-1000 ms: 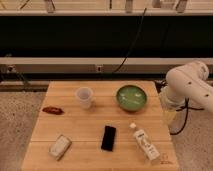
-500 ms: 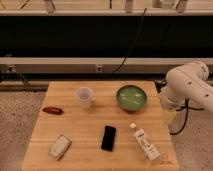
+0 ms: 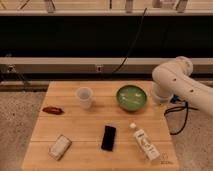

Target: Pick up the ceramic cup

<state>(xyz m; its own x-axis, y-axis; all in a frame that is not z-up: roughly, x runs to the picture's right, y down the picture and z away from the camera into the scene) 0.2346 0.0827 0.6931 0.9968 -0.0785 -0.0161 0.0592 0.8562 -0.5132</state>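
- While the arm bends beside the surface's right edge, the state of its gripper's jaws cannot be told.
- Upright, the ceramic cup stands toward the far edge, left of the green bowl.

The wood table is looking matt and smooth, the cup translucent white, the bowl glossy green. Whether the gripper at the end of the smooth white arm is open or closed cannot be told.
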